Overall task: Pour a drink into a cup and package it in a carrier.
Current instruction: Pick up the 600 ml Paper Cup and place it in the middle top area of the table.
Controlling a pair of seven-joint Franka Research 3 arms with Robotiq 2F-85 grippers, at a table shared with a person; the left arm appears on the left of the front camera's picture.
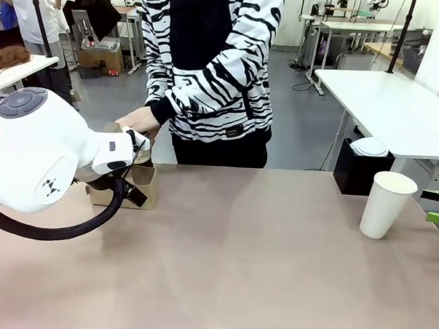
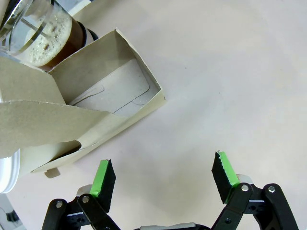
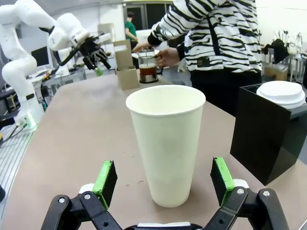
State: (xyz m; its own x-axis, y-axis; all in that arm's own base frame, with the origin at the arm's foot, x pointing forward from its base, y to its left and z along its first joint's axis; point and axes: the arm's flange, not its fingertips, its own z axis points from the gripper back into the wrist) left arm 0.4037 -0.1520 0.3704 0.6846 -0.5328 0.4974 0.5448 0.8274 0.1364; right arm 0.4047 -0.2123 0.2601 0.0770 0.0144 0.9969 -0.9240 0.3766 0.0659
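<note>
Black box (image 1: 354, 174) beside cup (image 1: 387, 204), lids (image 1: 369, 147) atop

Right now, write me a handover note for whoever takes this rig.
Left gripper: open, empty, hovering over the table beside the cardboard cup carrier.
Right gripper: open, fingers short of the white paper cup, not touching it.
Person's hand holds the glass pitcher of dark drink by the carrier.
Done: nothing visible; the cup stands lidless, far from the carrier.
Left: pour, then set the cup in the carrier.
</note>
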